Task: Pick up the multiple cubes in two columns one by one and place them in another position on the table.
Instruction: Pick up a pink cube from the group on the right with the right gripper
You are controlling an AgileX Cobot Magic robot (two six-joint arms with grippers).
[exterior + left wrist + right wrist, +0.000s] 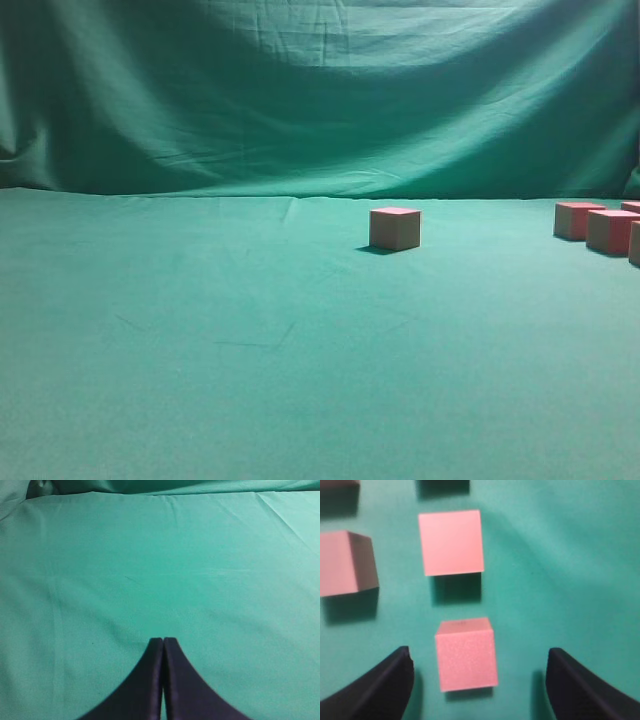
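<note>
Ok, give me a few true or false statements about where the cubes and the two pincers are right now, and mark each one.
1. The right pincer is open, with a cube between its fingers. True.
2. The left pincer is holding a cube. False: it is shut on nothing, above bare green table.
3. In the exterior view, one cube stands alone, apart from the group at the right edge. True.
4. The cubes are stacked on each other. False: each one in view sits directly on the table.
5. The right pincer's fingers are clamped on the cube. False: a gap shows on both sides of it.
</note>
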